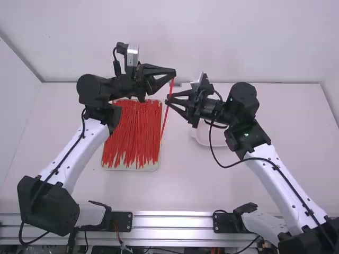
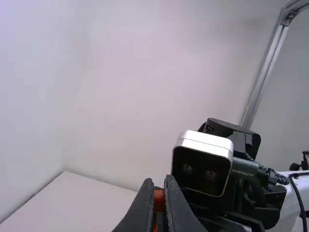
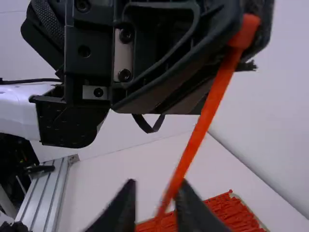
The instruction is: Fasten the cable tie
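1. While the left gripper (image 1: 170,76) pinches the head end of one long, thin red plastic cable tie (image 1: 165,114), the strap hangs off its fingertips and slants down toward the white table (image 1: 296,137). Its fingers are drawn nearly together, and red shows between them in the left wrist view.
2. Just below and facing it is the right gripper (image 1: 170,100), pointed across at the left one. Its fingers are parted to a moderate gap and hold nothing. The strap runs through that gap, closer to one finger; whether it touches that finger I cannot tell.
3. Below the right gripper the tail runs down toward a heap of loose red cable ties (image 1: 132,132) on a flat tan board (image 1: 130,167). Whether the tip touches the heap I cannot tell.
4. A small white dish (image 1: 204,138) lies behind the right gripper, under that arm's wrist.
5. Step in hand, as I read it: getting a second hold on the strap. The tie hangs straight, with no loop and the tail not in the head, so fastening proper is not begun.
6. Next move calls for:
   - closing the right fingers on the strap, leaving enough free tail to steer;
   - opening the left fingers to leave the tie, still straight, in the right gripper;
   - no fine alignment yet, though the slot is small and partly covered by the left fingers. Which way the slot faces I cannot tell.
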Robot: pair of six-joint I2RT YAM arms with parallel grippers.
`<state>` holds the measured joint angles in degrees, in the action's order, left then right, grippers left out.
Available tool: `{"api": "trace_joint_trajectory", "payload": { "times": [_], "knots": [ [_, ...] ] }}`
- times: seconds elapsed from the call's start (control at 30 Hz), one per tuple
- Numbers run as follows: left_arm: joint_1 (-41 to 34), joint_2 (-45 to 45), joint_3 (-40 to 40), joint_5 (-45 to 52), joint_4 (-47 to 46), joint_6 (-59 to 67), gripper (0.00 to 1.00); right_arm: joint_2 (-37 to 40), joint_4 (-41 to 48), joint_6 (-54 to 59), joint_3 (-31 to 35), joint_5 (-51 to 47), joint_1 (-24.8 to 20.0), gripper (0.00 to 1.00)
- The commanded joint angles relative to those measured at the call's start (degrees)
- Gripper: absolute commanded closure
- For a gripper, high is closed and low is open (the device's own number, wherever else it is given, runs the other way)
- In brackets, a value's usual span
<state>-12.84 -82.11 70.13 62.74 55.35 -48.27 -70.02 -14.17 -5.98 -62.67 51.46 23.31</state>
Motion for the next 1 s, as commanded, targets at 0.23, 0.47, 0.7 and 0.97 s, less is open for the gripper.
{"api": "trace_joint_trajectory", "payload": {
  "times": [0.23, 0.47, 0.7, 0.97],
  "knots": [
    [0.1, 1.2, 1.3, -1.7, -2.4, 2.5, 0.98, -0.1, 0.0, -0.2, -1.1, 1.2, 0.1, 1.0],
    [0.1, 1.2, 1.3, -2.2, -4.8, 4.7, 0.92, -0.1, 0.1, -0.2, -1.1, 1.2, -0.6, 1.0],
    [2.8, 1.2, 1.3, 1.8, -6.9, 6.1, 0.62, -0.1, 3.1, 0.0, -1.1, 3.5, -3.4, 1.0],
    [7.3, 1.2, 1.3, 8.0, -5.6, 4.5, 0.01, -0.1, 4.6, 1.5, -1.1, 9.0, -7.3, 1.0]
  ]
}}
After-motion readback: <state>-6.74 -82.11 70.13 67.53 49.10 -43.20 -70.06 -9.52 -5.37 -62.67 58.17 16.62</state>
